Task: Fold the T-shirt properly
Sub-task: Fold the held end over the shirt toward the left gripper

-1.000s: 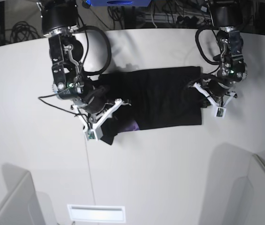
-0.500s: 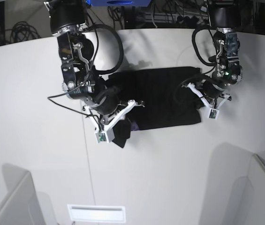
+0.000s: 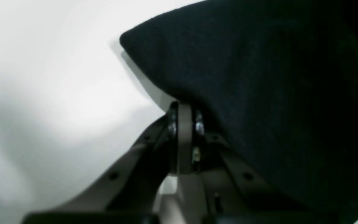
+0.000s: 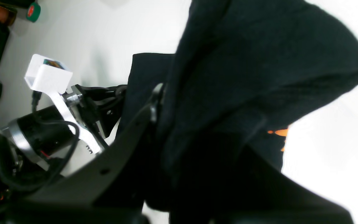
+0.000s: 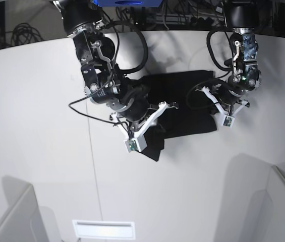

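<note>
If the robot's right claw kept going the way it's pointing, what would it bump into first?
Probably the black cloth T-shirt itself: the right gripper is already shut on a bunched fold of it. Past that cloth lies the white table, though depth is unclear.

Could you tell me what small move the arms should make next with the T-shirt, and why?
Probably carry the right claw further across toward the left claw, then lower it. It is shut on the T-shirt, one end lifted and hanging over the flat part; the left claw is shut on the opposite edge, so the fold is only half laid.
</note>
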You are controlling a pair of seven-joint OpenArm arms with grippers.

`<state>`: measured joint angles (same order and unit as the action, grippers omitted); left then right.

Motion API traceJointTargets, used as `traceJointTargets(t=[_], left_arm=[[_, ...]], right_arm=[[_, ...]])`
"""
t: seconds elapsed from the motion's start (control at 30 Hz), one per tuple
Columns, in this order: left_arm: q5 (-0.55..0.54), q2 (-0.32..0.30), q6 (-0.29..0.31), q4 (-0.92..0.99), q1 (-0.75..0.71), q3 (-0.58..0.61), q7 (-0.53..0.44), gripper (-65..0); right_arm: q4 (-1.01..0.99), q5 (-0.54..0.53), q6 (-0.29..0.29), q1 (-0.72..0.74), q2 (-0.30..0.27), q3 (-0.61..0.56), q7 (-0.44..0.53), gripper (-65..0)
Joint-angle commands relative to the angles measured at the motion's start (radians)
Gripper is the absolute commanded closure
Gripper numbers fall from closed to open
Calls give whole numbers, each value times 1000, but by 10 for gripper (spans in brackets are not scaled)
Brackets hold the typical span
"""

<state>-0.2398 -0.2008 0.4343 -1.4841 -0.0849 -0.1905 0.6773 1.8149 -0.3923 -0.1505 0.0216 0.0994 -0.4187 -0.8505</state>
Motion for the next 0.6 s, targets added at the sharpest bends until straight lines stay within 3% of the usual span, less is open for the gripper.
traceJointTargets(t=[0.0, 0.23, 0.57], left_arm=[[0, -18, 2, -17, 7, 1, 6, 0], [0, -22, 2, -17, 6, -7, 8, 0], [0, -32, 2, -17, -13, -8, 8, 0]], right_arm=[[6, -15, 1, 18, 12, -15, 37, 0], [-42, -18, -110, 36, 12, -159, 113, 0], [-162, -21, -136, 88, 26, -253, 205, 0]])
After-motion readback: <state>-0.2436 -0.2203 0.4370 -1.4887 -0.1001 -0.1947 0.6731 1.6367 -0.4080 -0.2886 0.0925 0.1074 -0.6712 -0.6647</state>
